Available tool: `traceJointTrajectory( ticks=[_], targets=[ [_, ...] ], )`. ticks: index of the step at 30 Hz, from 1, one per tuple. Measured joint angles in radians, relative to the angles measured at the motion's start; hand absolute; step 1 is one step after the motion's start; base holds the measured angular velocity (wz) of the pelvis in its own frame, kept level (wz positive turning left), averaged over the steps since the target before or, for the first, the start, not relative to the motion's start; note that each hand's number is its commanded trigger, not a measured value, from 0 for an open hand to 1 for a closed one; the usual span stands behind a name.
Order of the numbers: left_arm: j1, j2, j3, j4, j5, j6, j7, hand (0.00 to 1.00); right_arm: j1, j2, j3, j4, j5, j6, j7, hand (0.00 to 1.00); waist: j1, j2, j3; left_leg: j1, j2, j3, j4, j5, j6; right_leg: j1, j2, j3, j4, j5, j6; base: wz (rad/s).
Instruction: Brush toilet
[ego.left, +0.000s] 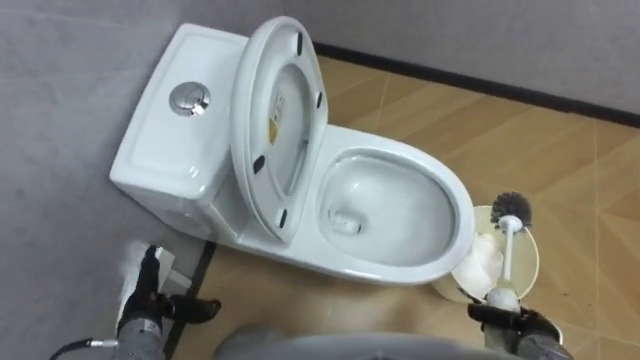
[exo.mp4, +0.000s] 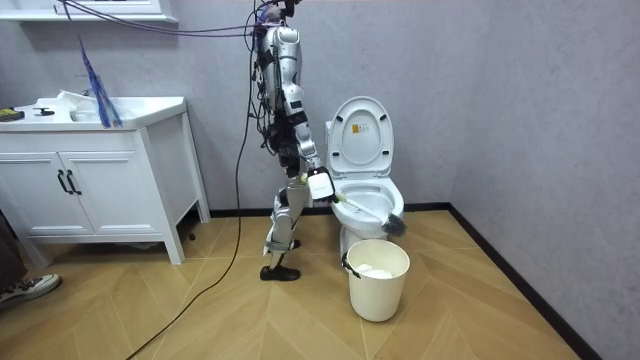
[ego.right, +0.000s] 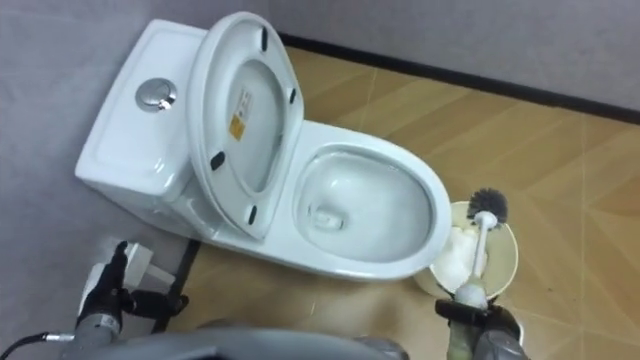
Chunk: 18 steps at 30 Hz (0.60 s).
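Observation:
A white toilet stands against the grey wall with its lid and seat tipped up and the bowl open. At the lower right, my right hand is shut on the white handle of a toilet brush. The brush's dark bristle head points away from me, just right of the bowl's front rim and over a cream bin. In the room view the brush slants across the front of the bowl. My left hand hangs idle at the lower left beside the tank, fingers straight.
The cream bin with white paper in it stands on the wooden floor, touching the bowl's front. I stand on the room view's left of the toilet. A white sink cabinet is farther left, and a person's shoe shows at the edge.

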Motion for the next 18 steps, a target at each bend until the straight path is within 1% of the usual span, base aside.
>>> traceJointTrajectory(
  ticks=[1, 2, 3, 4, 5, 6, 7, 9, 10, 11, 12, 13, 14, 15, 16, 17, 18],
  targets=[
    [0.012, -0.003, 0.012, -0.014, 0.005, -0.001, 0.003, 0.00, 0.000, 0.000, -0.001, -0.010, -0.009, -0.001, -0.001, 1.00, 0.001, -0.005, 0.0027, 0.000, 0.000, -0.003, -0.001, 0.000, 0.000, 0.001, 0.000, -0.005, 0.000, 0.000, 0.000, 0.10],
    [0.030, -0.006, 0.034, -0.028, 0.021, -0.011, 0.018, 0.00, 0.000, 0.000, -0.007, -0.022, -0.025, -0.009, -0.002, 1.00, 0.008, -0.005, 0.0005, 0.000, 0.000, -0.005, -0.001, 0.001, -0.001, 0.002, 0.001, -0.005, 0.000, 0.000, 0.000, 0.06],
    [0.046, -0.017, 0.067, -0.064, 0.040, -0.016, 0.032, 0.00, -0.001, 0.002, -0.025, -0.033, -0.041, -0.013, -0.002, 1.00, 0.027, -0.005, -0.0013, 0.000, 0.000, -0.011, 0.001, 0.001, -0.002, 0.004, 0.001, -0.006, 0.000, 0.000, 0.000, 0.05],
    [0.054, -0.024, 0.084, -0.086, 0.050, -0.020, 0.042, 0.00, -0.001, 0.002, -0.033, -0.033, -0.042, -0.019, -0.003, 1.00, 0.032, -0.009, -0.0007, -0.001, -0.001, -0.018, 0.002, 0.001, -0.002, 0.006, 0.002, -0.009, 0.000, 0.000, 0.000, 0.20],
    [0.066, -0.027, 0.105, -0.128, 0.073, -0.028, 0.065, 0.00, -0.001, 0.004, -0.042, -0.032, -0.043, -0.032, -0.010, 1.00, 0.037, -0.015, -0.0018, -0.002, -0.004, -0.028, 0.004, 0.002, -0.003, 0.012, 0.001, -0.020, 0.000, 0.000, 0.000, 0.31],
    [0.075, -0.029, 0.122, -0.180, 0.111, -0.033, 0.078, 0.00, -0.001, 0.005, -0.049, -0.035, -0.043, -0.039, -0.016, 1.00, 0.053, -0.023, -0.0045, -0.002, -0.006, -0.036, 0.005, 0.002, -0.003, 0.014, 0.001, -0.028, -0.001, 0.000, 0.000, 0.29],
    [0.083, -0.030, 0.128, -0.219, 0.132, -0.033, 0.083, 0.00, -0.001, 0.005, -0.051, -0.039, -0.044, -0.041, -0.016, 1.00, 0.061, -0.027, -0.0053, -0.004, -0.007, -0.040, 0.007, 0.002, -0.003, 0.015, 0.001, -0.029, -0.001, 0.000, 0.000, 0.24],
    [0.109, -0.030, 0.125, -0.426, 0.197, -0.038, 0.090, 0.00, -0.003, 0.004, -0.062, -0.048, -0.079, -0.069, -0.017, 1.00, 0.078, -0.035, -0.0065, -0.026, -0.014, -0.073, 0.026, 0.003, -0.003, 0.015, 0.001, -0.051, -0.001, 0.000, 0.000, 0.40],
    [0.109, -0.030, 0.122, -0.474, 0.215, -0.040, 0.090, 0.00, -0.006, 0.004, -0.067, -0.052, -0.091, -0.075, -0.017, 1.00, 0.080, -0.039, -0.0079, -0.031, -0.015, -0.078, 0.029, 0.004, -0.001, 0.015, 0.001, -0.054, -0.001, 0.000, 0.000, 0.40],
    [0.107, -0.029, 0.118, -0.556, 0.242, -0.053, 0.095, 0.00, -0.017, 0.004, -0.069, -0.061, -0.115, -0.082, -0.017, 1.00, 0.084, -0.038, -0.0075, -0.036, -0.014, -0.083, 0.032, 0.006, -0.001, 0.015, 0.000, -0.057, -0.001, 0.000, 0.000, 0.16],
    [0.107, -0.029, 0.114, -0.621, 0.266, -0.067, 0.108, 0.00, -0.028, 0.004, -0.069, -0.082, -0.134, -0.089, -0.017, 1.00, 0.088, -0.032, -0.0054, -0.035, -0.016, -0.086, 0.032, 0.006, 0.000, 0.017, -0.001, -0.059, -0.001, 0.000, 0.001, 0.06],
    [0.107, -0.029, 0.114, -0.650, 0.282, -0.073, 0.112, 0.00, -0.030, 0.004, -0.068, -0.090, -0.151, -0.100, -0.017, 1.00, 0.089, -0.029, -0.0058, -0.035, -0.018, -0.086, 0.031, 0.006, 0.000, 0.018, -0.001, -0.060, -0.001, 0.000, 0.001, 0.00],
    [0.106, -0.028, 0.114, -0.700, 0.321, -0.094, 0.127, 0.00, -0.030, 0.004, -0.069, -0.101, -0.188, -0.124, -0.020, 1.00, 0.089, -0.024, -0.0062, -0.035, -0.022, -0.089, 0.031, 0.006, 0.000, 0.018, -0.001, -0.061, -0.001, 0.000, 0.001, 0.04],
    [0.104, -0.024, 0.111, -0.740, 0.370, -0.113, 0.149, 0.00, -0.031, 0.004, -0.069, -0.110, -0.228, -0.134, -0.024, 1.00, 0.084, -0.021, -0.0071, -0.035, -0.025, -0.095, 0.030, 0.009, -0.001, 0.018, -0.002, -0.063, -0.001, 0.000, 0.001, 0.08],
    [0.103, -0.020, 0.111, -0.751, 0.397, -0.126, 0.157, 0.00, -0.032, 0.004, -0.068, -0.114, -0.245, -0.136, -0.024, 1.00, 0.085, -0.020, -0.0077, -0.035, -0.026, -0.099, 0.030, 0.011, -0.001, 0.018, -0.002, -0.064, -0.001, 0.000, 0.001, 0.10],
    [0.096, -0.009, 0.110, -0.761, 0.453, -0.144, 0.174, 0.00, -0.034, 0.002, -0.068, -0.114, -0.280, -0.141, -0.023, 1.00, 0.082, -0.017, -0.0081, -0.036, -0.026, -0.099, 0.030, 0.012, -0.001, 0.017, -0.002, -0.063, 0.000, 0.000, 0.001, 0.06],
    [0.085, 0.001, 0.106, -0.775, 0.497, -0.145, 0.188, 0.00, -0.036, 0.001, -0.067, -0.114, -0.315, -0.143, -0.023, 1.00, 0.082, -0.015, -0.0074, -0.039, -0.026, -0.098, 0.032, 0.012, -0.001, 0.015, -0.002, -0.059, -0.001, 0.000, 0.001, 0.04]
  ],
)
